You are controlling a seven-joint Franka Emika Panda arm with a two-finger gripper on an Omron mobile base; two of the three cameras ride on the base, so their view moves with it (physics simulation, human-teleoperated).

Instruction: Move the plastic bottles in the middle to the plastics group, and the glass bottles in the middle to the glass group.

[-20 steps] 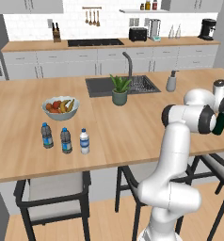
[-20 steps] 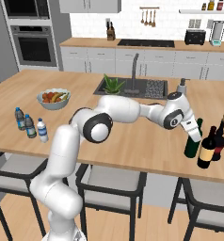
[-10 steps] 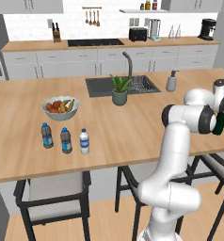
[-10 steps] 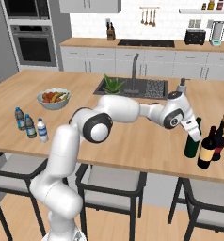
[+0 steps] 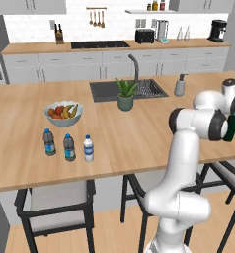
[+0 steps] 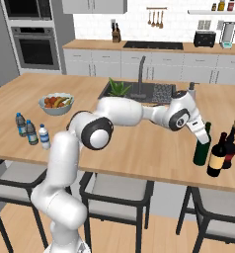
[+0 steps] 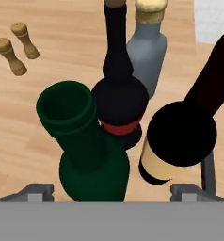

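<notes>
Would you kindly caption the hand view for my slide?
Open gripper above green wine bottle beside yellow-labelled bottle.

Everything around me is bright and evenly lit, with no strong light source I can place. The bench (image 5: pixel 129 133) shows flat, warm wood with only faint, soft shadows under the things on it. Both base views are slightly soft, with blurry edges and no glare. Close to my hand, the green bottle (image 7: pixel 88 155) looks matte and dark, its mouth swollen by nearness. My fingers (image 7: pixel 38 192) are smeared grey blocks.
</notes>
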